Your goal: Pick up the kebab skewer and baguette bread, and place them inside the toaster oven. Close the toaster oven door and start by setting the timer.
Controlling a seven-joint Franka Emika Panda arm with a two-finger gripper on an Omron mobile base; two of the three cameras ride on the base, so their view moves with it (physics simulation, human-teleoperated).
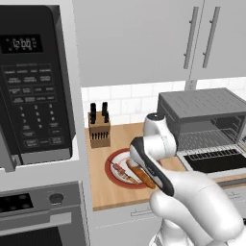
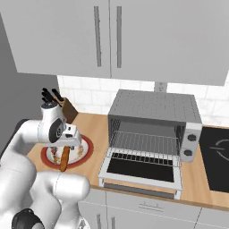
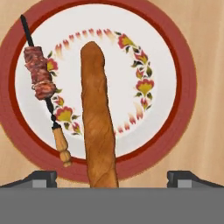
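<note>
The baguette bread (image 3: 97, 118) is a long orange-brown loaf lying across a red-rimmed floral plate (image 3: 183, 78). Left of it on the same plate lies the kebab skewer (image 3: 39, 74), with reddish meat chunks and a wooden handle. My gripper (image 3: 112, 179) hovers open above the plate, its fingertips (image 3: 41, 178) wide apart on either side of the loaf's near end, touching nothing. In the right base view the gripper (image 2: 67, 143) hangs over the baguette (image 2: 65, 159). The toaster oven (image 2: 154, 107) stands right of the plate, its door (image 2: 141, 167) folded down flat and its wire rack bare.
A knife block (image 1: 99, 129) stands behind the plate (image 1: 111, 166) against the tiled wall. A black microwave (image 1: 33, 81) hangs at the left. A dark cooktop (image 2: 217, 152) lies right of the toaster oven, whose two knobs (image 2: 192, 137) sit on its right side.
</note>
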